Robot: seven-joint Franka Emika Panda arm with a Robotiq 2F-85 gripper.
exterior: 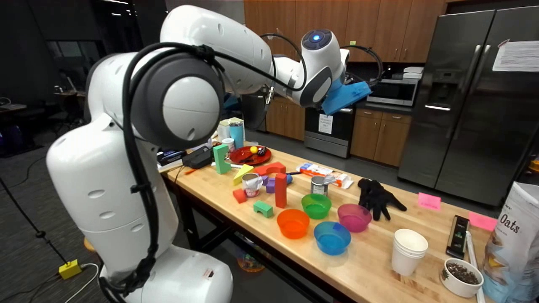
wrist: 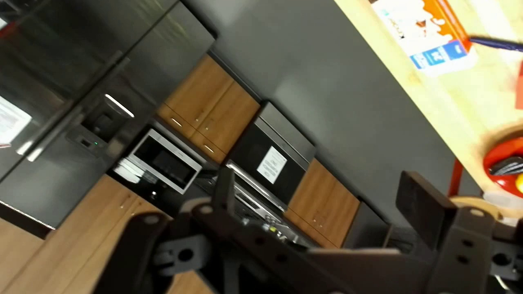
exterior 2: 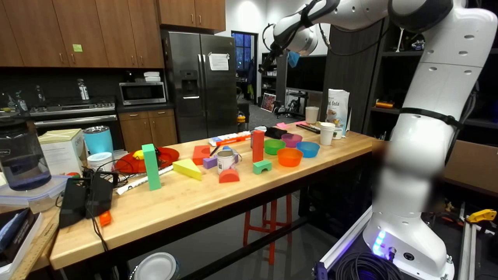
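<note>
Looking across the tabletop (exterior 2: 194, 202), we find the claw (wrist: 325, 196) raised well above it, its fingers (wrist: 423, 206) spread wide apart, with wooden cabinets (wrist: 327, 210) showing through the gap. At the top right of the wrist view, we note the orange-and-white package (wrist: 425, 36), lying flat near the far edge, with a dark pen (wrist: 496, 43) just to its right. In both exterior views we locate the red plate (exterior 2: 170, 155) at the far left, bearing a yellow round item (exterior: 254, 150). Nearer to us, a tall green block (exterior: 222, 160) stands on end, and a yellow wedge (exterior: 243, 174) lies to its right.

At the middle we mark a tin can (exterior 2: 225, 161) with a red half-round block (exterior 2: 228, 176) just on its near side; to the right, a tall red block (exterior: 281, 190) stands upright, and a green arch block (exterior: 263, 209) lies nearer. Farther right, we see four bowls grouped closely: the green bowl (exterior: 316, 206) and magenta bowl (exterior: 354, 218) on the far side, the orange bowl (exterior: 293, 224) and blue bowl (exterior: 332, 238) on the near side. Beyond them we place a black glove (exterior: 376, 198); at the right, a stack of white cups (exterior: 406, 256), a white bowl of dark pieces (exterior: 459, 290) and a bag of oats (exterior: 511, 235)
</note>
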